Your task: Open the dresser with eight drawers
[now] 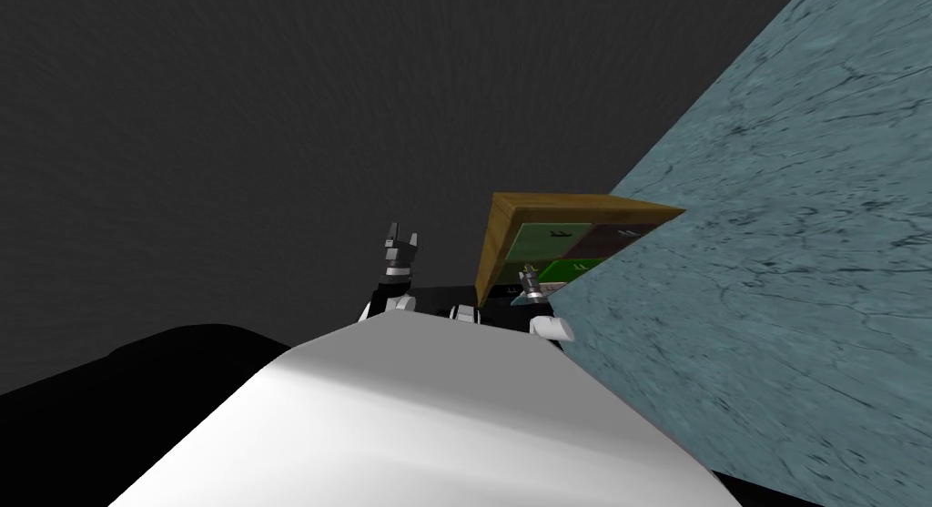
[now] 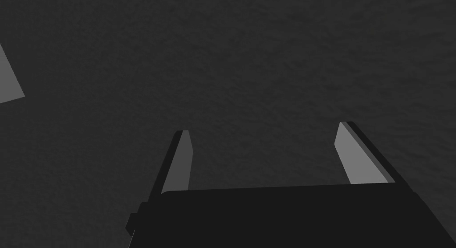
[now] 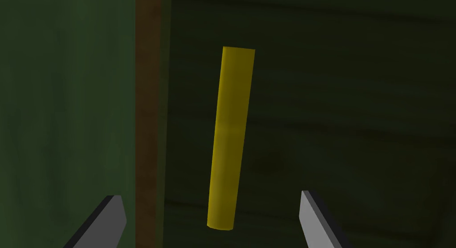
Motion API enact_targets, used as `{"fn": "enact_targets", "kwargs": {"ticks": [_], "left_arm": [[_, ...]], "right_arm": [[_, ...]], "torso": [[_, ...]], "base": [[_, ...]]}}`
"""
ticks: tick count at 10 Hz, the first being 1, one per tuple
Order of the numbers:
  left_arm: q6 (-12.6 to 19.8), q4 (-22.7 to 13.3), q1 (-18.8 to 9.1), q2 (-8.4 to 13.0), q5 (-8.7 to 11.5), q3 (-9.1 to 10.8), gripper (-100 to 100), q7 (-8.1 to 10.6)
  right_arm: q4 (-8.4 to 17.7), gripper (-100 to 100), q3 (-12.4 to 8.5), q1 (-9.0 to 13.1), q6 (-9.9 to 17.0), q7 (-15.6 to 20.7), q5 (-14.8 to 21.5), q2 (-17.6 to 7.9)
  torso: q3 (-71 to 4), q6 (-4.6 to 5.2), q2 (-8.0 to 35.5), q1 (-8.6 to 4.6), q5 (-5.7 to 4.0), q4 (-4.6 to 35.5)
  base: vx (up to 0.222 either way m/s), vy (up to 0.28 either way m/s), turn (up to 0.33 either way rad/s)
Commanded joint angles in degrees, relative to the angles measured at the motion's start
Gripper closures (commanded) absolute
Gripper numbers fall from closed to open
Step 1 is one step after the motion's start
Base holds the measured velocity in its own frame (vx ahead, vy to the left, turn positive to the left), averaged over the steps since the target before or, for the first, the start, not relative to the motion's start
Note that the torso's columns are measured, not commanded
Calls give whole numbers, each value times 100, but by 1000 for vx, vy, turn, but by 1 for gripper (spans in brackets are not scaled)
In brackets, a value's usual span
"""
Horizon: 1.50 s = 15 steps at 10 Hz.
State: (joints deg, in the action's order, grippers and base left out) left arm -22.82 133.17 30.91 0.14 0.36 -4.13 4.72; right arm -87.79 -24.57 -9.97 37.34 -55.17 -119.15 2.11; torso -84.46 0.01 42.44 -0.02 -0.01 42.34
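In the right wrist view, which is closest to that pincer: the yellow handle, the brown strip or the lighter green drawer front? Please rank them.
1. The yellow handle: straight ahead of the right pincer, in line with the gap between its open fingers.
2. The brown strip: beside the handle, off to one finger's side.
3. The lighter green drawer front: beyond the strip, away from the handle.

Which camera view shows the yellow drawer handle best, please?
The right wrist view: the yellow handle stands large ahead of the open right claw. The head view gives the dresser small, handles as specks. The left wrist view faces a dark grey surface.
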Motion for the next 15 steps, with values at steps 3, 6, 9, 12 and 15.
{"fn": "enact_targets", "kwargs": {"ticks": [3,6,9,12,15], "left_arm": [[0,0,1,0,0,0,0,0],[0,0,1,0,0,0,0,0],[-1,1,4,0,0,0,0,0],[-1,1,3,0,0,0,0,0],[-1,1,3,0,0,0,0,0]], "right_arm": [[332,-100,-92,514,-529,315,-106,45],[433,-100,-116,642,-661,405,-132,70],[196,100,-58,286,-297,193,-68,33],[-9,100,-7,-56,51,11,-10,15],[-214,100,43,-398,399,-172,48,-4]], "torso": [[-17,-2,-25,5,2,-8],[-23,-11,-35,-3,4,-2],[-23,15,-30,20,29,16],[-3,-1,-1,-2,10,11],[-3,1,-2,7,8,5]], "base": [[-82,-44,158],[-70,-36,101],[84,41,-190],[95,47,-162],[81,48,-165]]}}
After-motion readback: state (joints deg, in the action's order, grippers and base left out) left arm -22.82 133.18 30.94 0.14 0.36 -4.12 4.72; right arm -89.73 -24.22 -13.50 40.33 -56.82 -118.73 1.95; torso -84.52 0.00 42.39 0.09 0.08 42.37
